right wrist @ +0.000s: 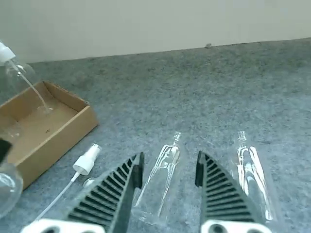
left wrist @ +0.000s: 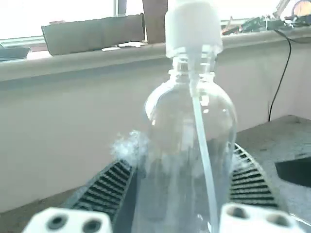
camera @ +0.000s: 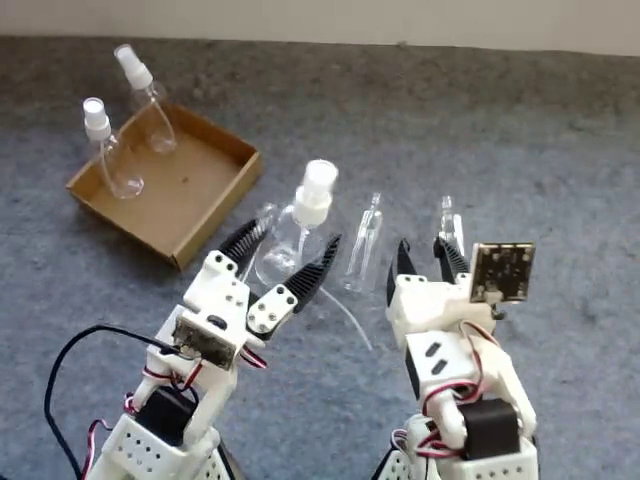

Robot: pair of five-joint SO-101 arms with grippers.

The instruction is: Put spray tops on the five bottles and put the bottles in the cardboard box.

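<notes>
bottle (camera: 283,250): clear glossy plastic | spray top (camera: 316,190): white smooth plastic | cardboard box (camera: 195,180): brown matt card | table cover (camera: 500,130): grey rough carpet-like cloth | left gripper (camera: 298,232): black ribbed matt plastic fingers

Both arms are white printed plastic with black servo blocks. The left arm (camera: 215,300) has a black cable (camera: 110,328) looping beside it; the right arm (camera: 440,345) bears a small square circuit board (camera: 502,271). Red, white and black wires (camera: 440,397) bundle at the joints. The jaws are black and ribbed, on white screw-holed mounts.
</notes>
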